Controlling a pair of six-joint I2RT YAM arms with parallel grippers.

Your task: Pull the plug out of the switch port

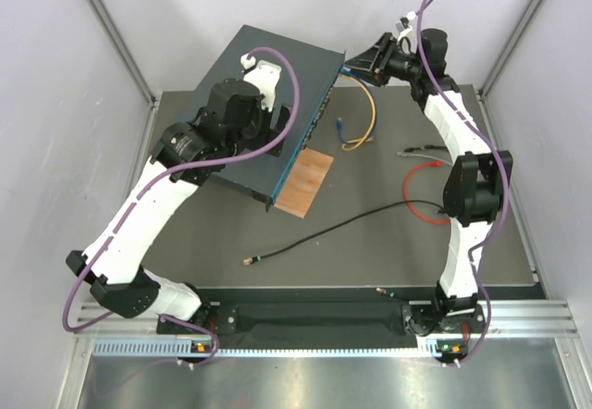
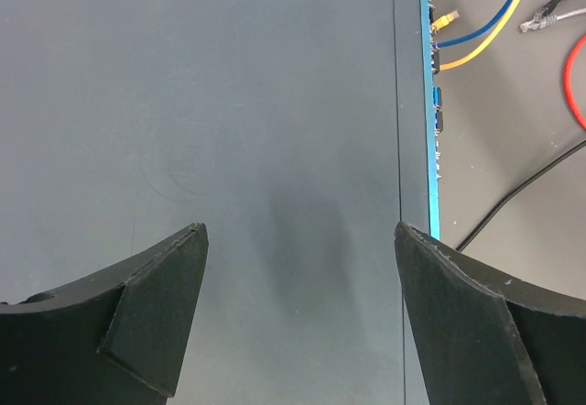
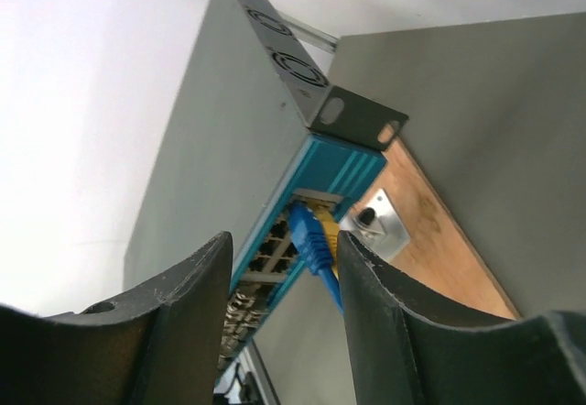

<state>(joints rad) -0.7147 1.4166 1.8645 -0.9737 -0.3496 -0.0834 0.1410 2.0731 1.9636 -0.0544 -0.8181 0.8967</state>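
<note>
The switch (image 1: 277, 67) is a flat dark blue-grey box lying askew at the back left, its blue port face (image 1: 310, 131) turned right. A blue plug (image 3: 307, 231) and a yellow plug (image 3: 326, 214) sit side by side in ports at the far end of that face. My right gripper (image 3: 284, 249) is open, with the blue plug between its fingers and the yellow plug against the right finger; in the top view the right gripper (image 1: 351, 62) is at the switch's far corner. My left gripper (image 2: 298, 240) is open over the switch's top (image 2: 229, 103), holding nothing.
A small brown board (image 1: 305, 180) lies partly under the switch's near end. Yellow cable (image 1: 371, 113) and blue cable (image 1: 344, 130) loop on the mat. Loose red cable (image 1: 421, 192), grey cable (image 1: 421, 151) and black cable (image 1: 333, 229) lie to the right and front.
</note>
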